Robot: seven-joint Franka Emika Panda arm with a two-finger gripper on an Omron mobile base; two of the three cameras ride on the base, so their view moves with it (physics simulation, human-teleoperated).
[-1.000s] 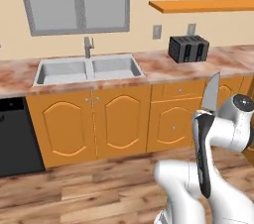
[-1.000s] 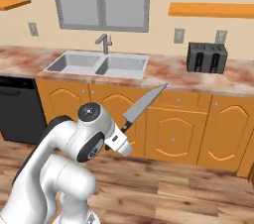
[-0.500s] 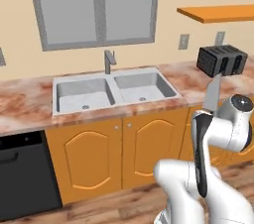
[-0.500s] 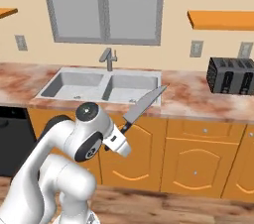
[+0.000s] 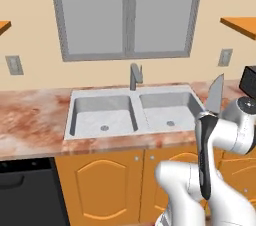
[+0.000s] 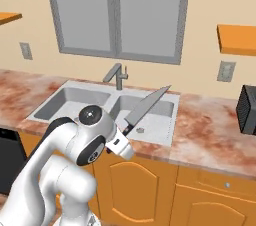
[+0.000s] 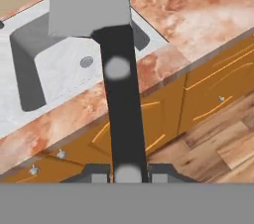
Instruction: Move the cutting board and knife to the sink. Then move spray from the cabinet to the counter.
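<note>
- At far left, a black appliance front [image 5: 25, 190] sat under the counter [image 5: 30, 120], a pinkish-brown marbled stone slab with white blotches.
- The sink [image 5: 135, 112] was a pale grey metal double basin sunk into that slab, each bowl with a round drain; a grey tap [image 5: 135, 75] stood behind the divider.
- Behind it hung a grey-framed window [image 5: 125, 15] on a plain beige wall, with pale outlets [image 5: 14, 65] either side.
- Orange wooden doors [image 5: 100, 190] with arched panels and small round knobs ran below the counter.
- The gripper [image 7: 128, 172] was clenched on the knife [image 6: 145, 107], fingers [image 7: 96, 174] pinching the butt of its flat dark handle.
- The blade was smooth and greyish, broad at the heel and tapering to a point; it tilted up and away from the hand, held in the air in front of the counter edge, by the right basin.
- To the right, a dark boxy toaster [image 6: 247, 110] stood on the counter beneath an orange shelf [image 6: 237, 37].
- Wood plank flooring [image 7: 218, 139] lay below.
</note>
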